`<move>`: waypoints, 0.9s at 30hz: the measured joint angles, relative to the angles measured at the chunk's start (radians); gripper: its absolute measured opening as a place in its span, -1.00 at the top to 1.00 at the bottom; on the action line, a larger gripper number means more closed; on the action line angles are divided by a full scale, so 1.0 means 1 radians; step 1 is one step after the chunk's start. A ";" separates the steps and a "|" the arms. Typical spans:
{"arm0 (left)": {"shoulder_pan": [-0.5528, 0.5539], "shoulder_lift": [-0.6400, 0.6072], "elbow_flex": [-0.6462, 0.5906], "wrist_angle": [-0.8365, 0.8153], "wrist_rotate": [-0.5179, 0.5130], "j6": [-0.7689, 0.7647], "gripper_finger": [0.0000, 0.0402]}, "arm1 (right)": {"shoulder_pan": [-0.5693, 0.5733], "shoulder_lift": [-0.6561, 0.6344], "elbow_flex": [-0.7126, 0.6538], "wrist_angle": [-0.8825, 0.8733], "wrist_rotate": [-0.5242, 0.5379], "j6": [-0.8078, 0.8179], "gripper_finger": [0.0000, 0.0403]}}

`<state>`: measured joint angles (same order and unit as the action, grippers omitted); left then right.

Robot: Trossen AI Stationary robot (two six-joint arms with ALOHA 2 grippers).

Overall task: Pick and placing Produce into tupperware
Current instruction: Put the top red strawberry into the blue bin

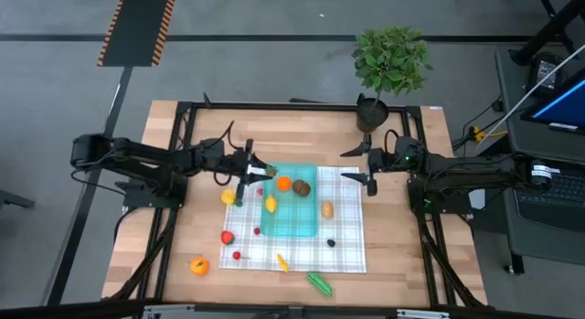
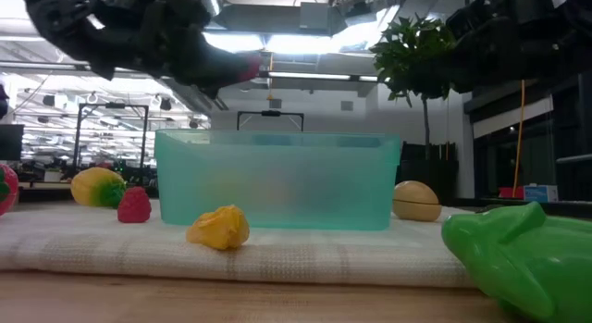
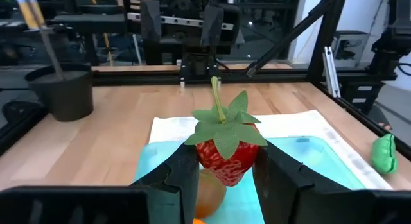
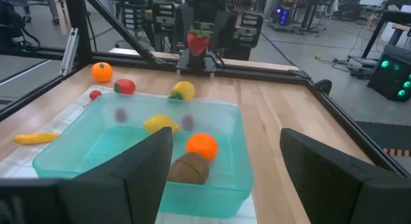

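On the pale wooden surface (image 1: 192,237), a white-and-green checked cloth (image 1: 343,250) carries the shallow translucent teal plastic tupperware (image 1: 294,223) at centre frame. The left gripper (image 1: 259,172) hangs over the container's upper-left corner, jaws clenched on a red toy strawberry with green leaves (image 3: 226,155). The right gripper (image 1: 358,165), jaws released and empty, sits just right of the tupperware. An orange toy fruit (image 1: 284,183) and a brown piece (image 1: 303,187) lie inside.
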<state>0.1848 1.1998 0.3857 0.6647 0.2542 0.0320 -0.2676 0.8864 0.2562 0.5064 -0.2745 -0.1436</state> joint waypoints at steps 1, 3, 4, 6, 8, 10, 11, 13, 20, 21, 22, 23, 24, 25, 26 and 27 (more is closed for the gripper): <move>0.001 0.017 0.015 0.000 0.008 0.004 0.42 | 0.000 0.000 0.000 0.000 0.000 -0.001 -0.44; 0.001 0.049 0.046 0.001 0.028 0.006 0.40 | 0.000 0.000 0.000 -0.001 0.000 -0.008 -0.43; 0.001 0.062 0.058 0.000 0.043 0.007 0.40 | 0.000 0.000 0.000 -0.001 0.000 -0.008 -0.44; 0.001 0.081 0.085 -0.024 0.074 0.007 0.41 | 0.000 0.000 0.000 -0.002 0.000 -0.008 -0.43; 0.001 0.089 0.120 -0.101 0.084 0.007 0.42 | 0.000 0.000 0.000 -0.008 0.000 -0.008 -0.43; 0.001 0.089 0.155 -0.203 0.082 0.009 0.43 | 0.000 0.000 0.000 -0.016 0.000 -0.008 -0.43; 0.001 0.090 0.175 -0.255 0.081 0.023 0.43 | 0.000 0.000 0.000 -0.017 0.000 -0.008 -0.43; 0.001 0.090 0.214 -0.343 0.081 0.043 0.42 | 0.000 0.000 0.000 -0.019 0.000 -0.008 -0.43; 0.000 0.090 0.341 -0.647 0.068 0.088 0.44 | 0.000 0.000 0.000 -0.022 0.000 -0.008 -0.44; 0.000 0.090 0.356 -0.683 0.063 0.094 0.44 | 0.000 0.000 0.000 -0.022 0.000 -0.008 -0.43; 0.000 0.090 0.368 -0.713 0.060 0.100 0.44 | 0.000 0.000 0.000 -0.022 0.000 -0.008 -0.44; 0.000 0.090 0.380 -0.743 0.054 0.105 0.44 | 0.000 0.000 0.000 -0.022 0.000 -0.008 -0.43; 0.000 0.090 0.390 -0.771 0.049 0.108 0.43 | 0.000 0.000 0.000 -0.022 0.000 -0.008 -0.43; 0.000 0.090 0.399 -0.797 0.046 0.109 0.42 | 0.000 0.000 0.000 -0.022 0.000 -0.008 -0.43; 0.000 0.090 0.405 -0.811 0.045 0.109 0.42 | 0.000 0.000 0.000 -0.022 0.000 -0.008 -0.43; 0.000 0.089 0.408 -0.815 0.045 0.110 0.41 | 0.000 0.000 0.000 -0.022 0.000 -0.008 -0.43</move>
<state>0.1852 1.2892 0.7936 -0.1502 0.2989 0.1417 -0.2676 0.8867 0.2562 0.4847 -0.2745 -0.1516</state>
